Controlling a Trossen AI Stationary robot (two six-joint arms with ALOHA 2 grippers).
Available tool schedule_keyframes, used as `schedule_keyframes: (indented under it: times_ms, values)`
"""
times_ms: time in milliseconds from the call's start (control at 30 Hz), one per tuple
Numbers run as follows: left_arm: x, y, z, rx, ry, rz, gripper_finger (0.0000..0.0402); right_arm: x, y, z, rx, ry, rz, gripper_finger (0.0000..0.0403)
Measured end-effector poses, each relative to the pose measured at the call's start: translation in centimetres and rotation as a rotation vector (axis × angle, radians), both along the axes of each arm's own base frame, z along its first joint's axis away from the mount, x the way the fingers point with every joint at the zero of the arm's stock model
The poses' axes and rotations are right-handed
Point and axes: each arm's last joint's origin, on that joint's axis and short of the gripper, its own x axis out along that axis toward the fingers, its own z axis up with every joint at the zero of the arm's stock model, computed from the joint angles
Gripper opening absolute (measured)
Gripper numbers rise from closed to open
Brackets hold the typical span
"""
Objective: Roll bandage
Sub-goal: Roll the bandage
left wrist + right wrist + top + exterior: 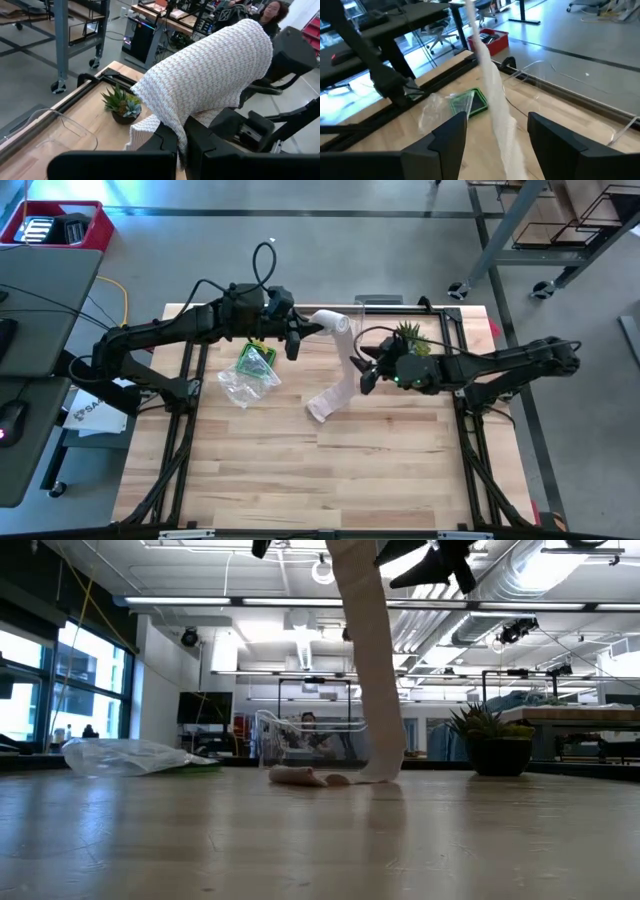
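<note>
Wooden table (300, 470): left gripper (318, 326) pinches the bandage (340, 385); right gripper (362, 370) part open beside its hanging strip.

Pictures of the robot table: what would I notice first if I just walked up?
A long white bandage hangs from the left gripper, which is shut on its rolled top end above the table's back middle; its tail lies on the wood. The right gripper stands part open beside the hanging strip. Left of it lies a crumpled clear wrapper, and a small potted plant sits behind.
</note>
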Motion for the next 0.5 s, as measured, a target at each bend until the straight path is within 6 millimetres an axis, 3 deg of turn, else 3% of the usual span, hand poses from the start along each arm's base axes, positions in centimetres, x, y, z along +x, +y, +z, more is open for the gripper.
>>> schedule_keyframes:
  times_ms: [167,500]
  values:
    - [0.06,0.02,0.24,0.005,-0.025,0.000,0.0000,-0.43,-0.38,0.12,-0.021,0.012,-0.053,0.0204]
    - [0.05,0.01,0.24,0.004,-0.025,0.000,0.0000,0.33,-0.40,-0.16,0.024,0.000,0.029,0.0204]
